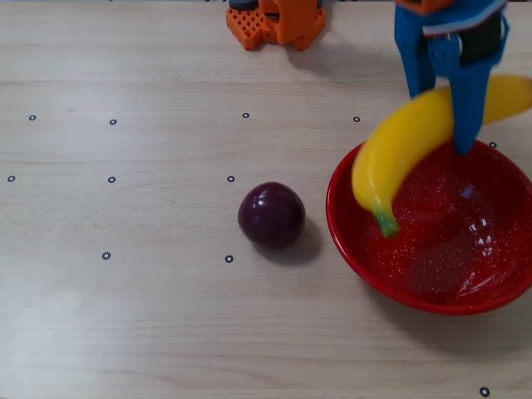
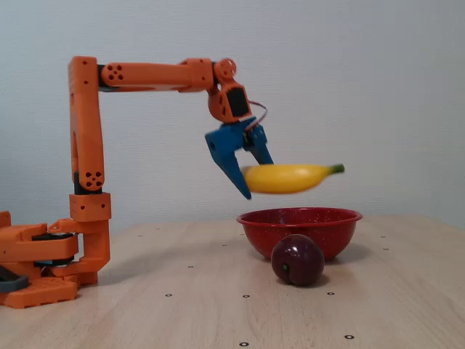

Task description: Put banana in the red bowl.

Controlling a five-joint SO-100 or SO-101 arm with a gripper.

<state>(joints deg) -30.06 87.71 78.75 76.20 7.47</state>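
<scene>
The yellow banana (image 1: 407, 145) (image 2: 289, 177) hangs in the air over the red bowl (image 1: 432, 287) (image 2: 299, 218), clear of its rim in the fixed view. Its green stem end points toward the bowl's middle in the overhead view. My blue gripper (image 1: 455, 125) (image 2: 251, 182) is shut on the banana near its thicker end. In the overhead view the reddish tip runs toward the right edge. The bowl holds nothing.
A dark purple plum (image 1: 271, 215) (image 2: 297, 259) rests on the wooden table just left of the bowl in the overhead view, in front of it in the fixed view. The arm's orange base (image 1: 277, 21) (image 2: 43, 262) stands at the table's far edge.
</scene>
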